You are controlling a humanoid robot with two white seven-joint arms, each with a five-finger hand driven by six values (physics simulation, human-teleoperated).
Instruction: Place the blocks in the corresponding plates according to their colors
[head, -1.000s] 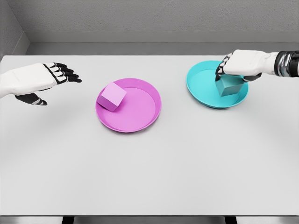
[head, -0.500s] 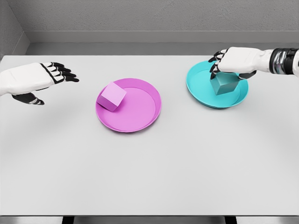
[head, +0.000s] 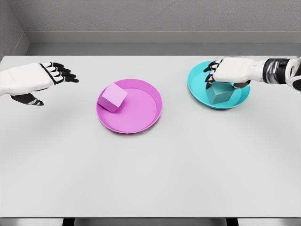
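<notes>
A teal block (head: 219, 94) lies inside the teal plate (head: 194, 87) at the right back of the table. My right hand (head: 214, 78) hovers just over the block, fingers spread and loose, with part of the block hidden under the palm. A pink block (head: 112, 97) rests tilted on the left rim of the pink plate (head: 141, 107) near the table's middle. My left hand (head: 55, 80) floats open over the left side of the table, well apart from the pink plate.
The white table (head: 150, 165) ends at a front edge near the bottom of the view. A grey wall runs behind its back edge.
The right hand's fingers have come off the teal block and shifted left and toward the front. The block now sits lower and further left in the teal plate. The left hand has barely moved.
</notes>
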